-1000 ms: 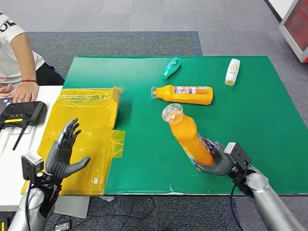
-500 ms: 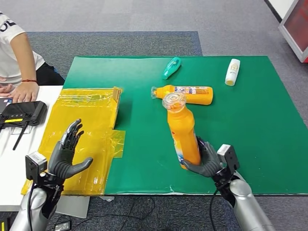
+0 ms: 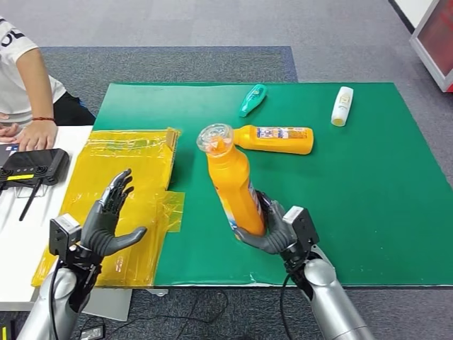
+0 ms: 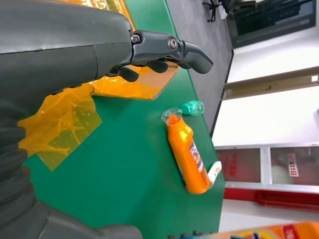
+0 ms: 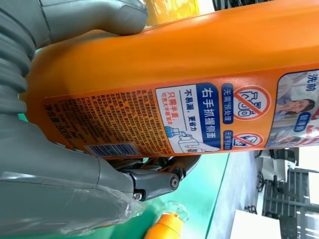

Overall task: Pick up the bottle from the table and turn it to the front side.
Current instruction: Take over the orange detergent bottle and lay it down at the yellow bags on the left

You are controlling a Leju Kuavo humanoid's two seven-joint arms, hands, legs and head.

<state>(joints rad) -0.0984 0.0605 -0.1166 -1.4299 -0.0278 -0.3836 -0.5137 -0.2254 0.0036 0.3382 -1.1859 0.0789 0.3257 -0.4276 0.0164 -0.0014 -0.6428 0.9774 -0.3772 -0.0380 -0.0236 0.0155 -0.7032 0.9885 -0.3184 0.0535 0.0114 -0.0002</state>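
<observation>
My right hand [image 3: 273, 230] grips the lower end of an orange bottle [image 3: 233, 183] with a clear cap, held above the green mat [image 3: 374, 177] and tilted with its cap up and toward the left. In the right wrist view the orange bottle [image 5: 188, 84] shows its printed back label, with my right hand's fingers [image 5: 154, 179] wrapped round it. My left hand [image 3: 107, 223] is open above the cardboard covered in yellow tape, fingers spread, holding nothing. A second orange bottle [image 3: 275, 139] lies on its side farther back on the mat, also seen as the lying orange bottle [image 4: 187, 153].
A teal bottle [image 3: 252, 99] and a white bottle [image 3: 342, 105] lie near the mat's far edge. A person's arm [image 3: 32, 106] rests at the far left beside a black device [image 3: 32, 167] on a white table [image 3: 21, 241].
My right hand has carried the orange bottle leftward across the mat and raised it more upright. My left hand has shifted slightly right and stays open.
</observation>
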